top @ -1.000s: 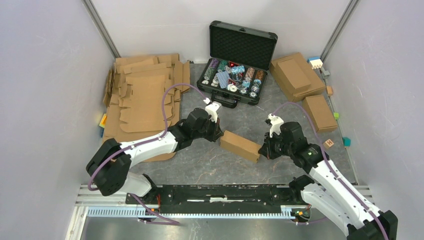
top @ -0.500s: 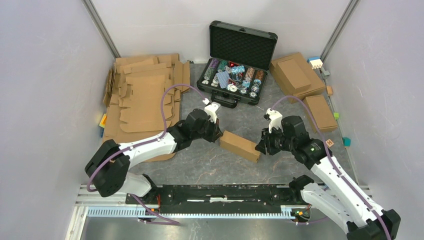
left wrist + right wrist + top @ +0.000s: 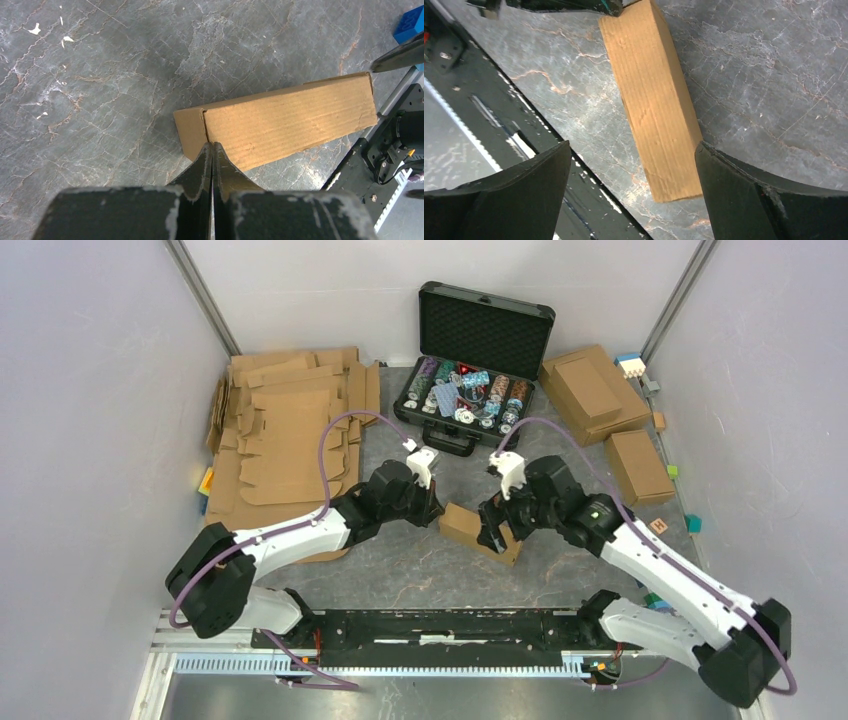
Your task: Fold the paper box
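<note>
Finishing the fold, we judge: the paper box (image 3: pixel 480 532) lies on the worktop (image 3: pixel 400 565). Our left gripper (image 3: pixel 212 147), jaws seemingly shut, presses its end; our right gripper (image 3: pixel 633 146), jaws wide, hovers above and must clamp next.

You have the paper box (image 3: pixel 463 524) closed up into a small, long, shallow rectangular block of plain brown corrugated cardboard. It lies flat on the table, on the near side of the black case (image 3: pixel 486 332) and apart from it. Its long axis is roughly parallel to the case's front edge. One vertical seam shows near its left end.
</note>
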Robot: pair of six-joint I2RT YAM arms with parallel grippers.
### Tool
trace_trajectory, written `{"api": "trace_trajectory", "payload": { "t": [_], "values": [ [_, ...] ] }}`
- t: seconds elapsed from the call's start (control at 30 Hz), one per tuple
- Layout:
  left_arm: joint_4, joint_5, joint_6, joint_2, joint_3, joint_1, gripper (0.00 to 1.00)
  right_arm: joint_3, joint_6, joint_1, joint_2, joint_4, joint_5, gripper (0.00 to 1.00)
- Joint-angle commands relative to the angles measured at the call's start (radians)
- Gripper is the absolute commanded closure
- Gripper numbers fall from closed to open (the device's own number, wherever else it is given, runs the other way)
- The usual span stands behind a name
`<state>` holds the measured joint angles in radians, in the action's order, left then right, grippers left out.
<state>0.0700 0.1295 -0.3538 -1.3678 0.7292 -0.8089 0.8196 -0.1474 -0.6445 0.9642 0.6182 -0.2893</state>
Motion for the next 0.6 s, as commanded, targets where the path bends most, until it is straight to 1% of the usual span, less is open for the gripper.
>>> {"api": "trace_trajectory", "payload": {
  "t": [0.0, 0.13, 0.23, 0.4, 0.5, 0.53, 0.57],
  "values": [
    [-0.039, 0.004, 0.021, 0.009, -0.023, -0.001, 0.98, 0.049, 0.031, -0.093, 0.073, -0.034, 0.203, 0.02],
    [-0.04, 0.004, 0.021, 0.013, -0.023, -0.001, 0.98, 0.053, 0.064, -0.147, 0.139, 0.006, 0.373, 0.02],
    [-0.042, 0.002, 0.021, 0.014, -0.022, -0.001, 0.98, 0.043, 0.083, -0.185, 0.175, 0.05, 0.444, 0.02],
    [-0.045, 0.002, 0.021, 0.014, -0.022, -0.001, 0.98, -0.016, 0.111, -0.208, 0.166, 0.046, 0.454, 0.02],
    [-0.045, 0.004, 0.019, 0.017, -0.021, -0.001, 0.98, -0.023, 0.111, -0.223, 0.193, 0.047, 0.478, 0.02],
    [-0.044, 0.006, 0.019, 0.02, -0.023, -0.001, 0.98, -0.02, 0.111, -0.231, 0.204, 0.048, 0.464, 0.02],
    [-0.041, 0.011, 0.015, 0.021, -0.025, -0.001, 0.98, -0.016, 0.112, -0.245, 0.214, 0.044, 0.452, 0.06]
  ]
}}
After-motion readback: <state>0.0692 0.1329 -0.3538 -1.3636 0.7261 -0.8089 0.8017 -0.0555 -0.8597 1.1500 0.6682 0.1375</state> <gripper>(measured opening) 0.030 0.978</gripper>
